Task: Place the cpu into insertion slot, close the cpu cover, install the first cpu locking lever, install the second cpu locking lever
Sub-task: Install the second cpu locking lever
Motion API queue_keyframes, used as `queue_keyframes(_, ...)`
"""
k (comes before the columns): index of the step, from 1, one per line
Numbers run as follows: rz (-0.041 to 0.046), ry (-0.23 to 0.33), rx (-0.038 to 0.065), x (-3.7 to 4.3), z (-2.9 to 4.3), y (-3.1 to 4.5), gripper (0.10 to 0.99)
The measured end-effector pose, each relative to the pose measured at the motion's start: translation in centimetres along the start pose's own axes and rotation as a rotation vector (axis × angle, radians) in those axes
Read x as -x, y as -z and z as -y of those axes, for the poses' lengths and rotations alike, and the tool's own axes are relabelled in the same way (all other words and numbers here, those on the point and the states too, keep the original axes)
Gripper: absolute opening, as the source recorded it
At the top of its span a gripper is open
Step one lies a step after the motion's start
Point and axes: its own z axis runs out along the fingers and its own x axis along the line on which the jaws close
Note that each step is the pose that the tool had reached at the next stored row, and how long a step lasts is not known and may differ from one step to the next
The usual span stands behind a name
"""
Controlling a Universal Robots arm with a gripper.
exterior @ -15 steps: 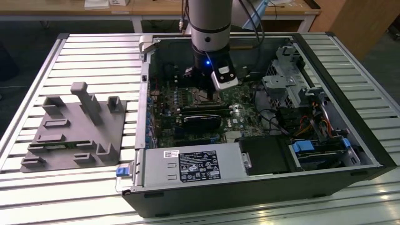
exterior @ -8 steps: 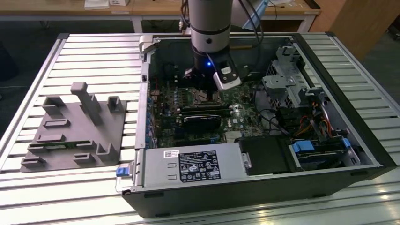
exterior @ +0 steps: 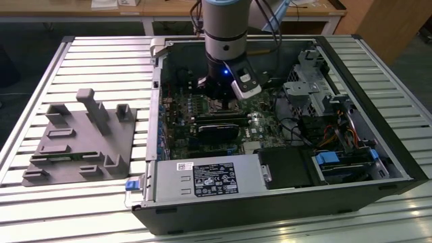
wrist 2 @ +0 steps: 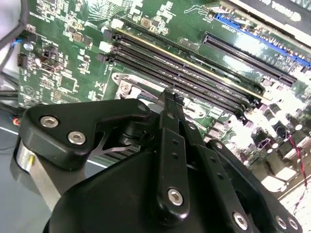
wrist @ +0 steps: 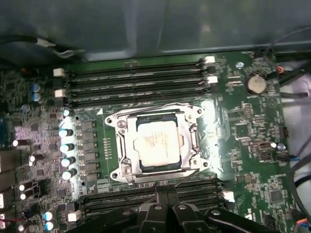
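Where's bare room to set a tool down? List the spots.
Free: the slatted table in front of the computer case, and the strip between the case and the grey fixture block. Crowded: inside the case, where the gripper hangs over the board beside the cpu.

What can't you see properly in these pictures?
Exterior view: the arm hides the slot.
Second wrist view: the jaws cover most of the slot.
First wrist view: whether the levers beside the cover are locked is too small to tell.
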Motion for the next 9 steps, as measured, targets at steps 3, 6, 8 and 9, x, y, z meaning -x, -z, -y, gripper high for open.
queue_keyframes(3, -0.0015, 0.015, 0.004, -0.48, 0.22, -0.33, 0.106)
queue_keyframes(6, -0.0028, 0.023, 0.01, -1.04, 0.46, -0.54, 0.106)
queue_keyframes(8, -0.0042, 0.025, 0.022, -1.29, 0.65, -0.63, 0.106)
queue_keyframes(9, -0.0048, 0.025, 0.029, -1.33, 0.76, -0.66, 0.106)
